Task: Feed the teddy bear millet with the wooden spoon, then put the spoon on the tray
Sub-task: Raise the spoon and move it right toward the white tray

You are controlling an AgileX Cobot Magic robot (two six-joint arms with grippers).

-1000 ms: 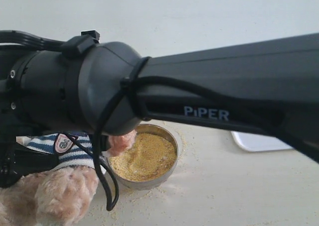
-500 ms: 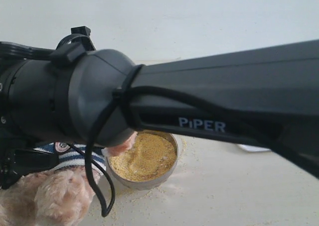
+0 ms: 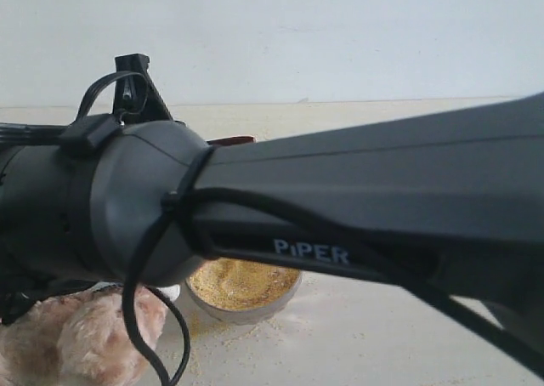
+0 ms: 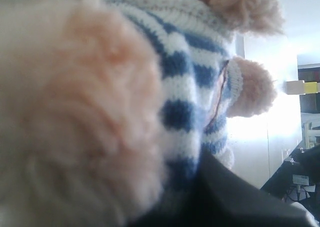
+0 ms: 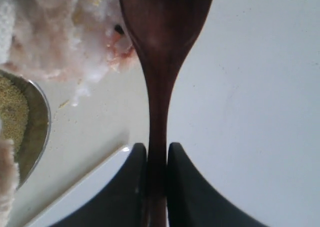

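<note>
Dark wooden spoon [image 5: 162, 47], handle clenched by the right gripper [image 5: 156, 152], tip cut off beside the teddy bear's [image 5: 65, 32] plush. Black arm [image 3: 382, 199] hides most millet [image 3: 242, 282]; left gripper's [image 4: 220, 197] grasp cannot be told.

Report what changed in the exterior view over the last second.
The black arm sank lower across the exterior view, now hiding the tray and the striped shirt of the teddy bear, both visible earlier. The tip of the wooden spoon now peeks above the arm. The steel bowl of millet stayed put. The right gripper is clamped on the spoon's handle.
</note>
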